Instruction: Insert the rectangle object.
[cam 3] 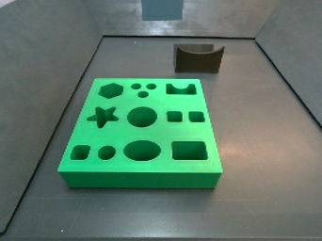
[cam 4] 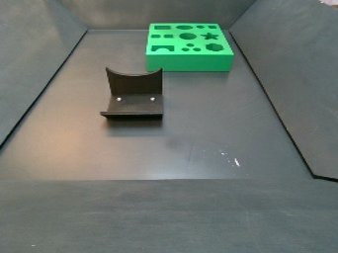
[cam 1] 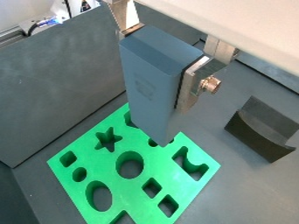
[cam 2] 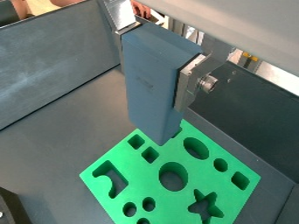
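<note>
My gripper [cam 1: 160, 59] is shut on the rectangle object [cam 1: 146, 87], a smooth grey-blue block held upright between the silver fingers [cam 1: 193, 83]. It shows the same way in both wrist views, with the gripper [cam 2: 156, 59] gripping the block [cam 2: 146, 87] near its top. The block hangs well above the green board [cam 1: 197, 182], [cam 2: 146, 179], its lower end over one corner area beside a square hole [cam 2: 138, 140]. In a side view only the block's lower end [cam 3: 161, 9] shows, above and behind the board [cam 3: 164, 134], which has a large rectangular hole [cam 3: 189, 150].
The dark fixture with a curved notch on top [cam 3: 199, 58] stands on the floor apart from the board; it also shows in a wrist view [cam 1: 263, 127] and a side view [cam 4: 132, 96]. Grey walls [cam 2: 47, 70] enclose the floor. The board [cam 4: 189, 64] sits near one end.
</note>
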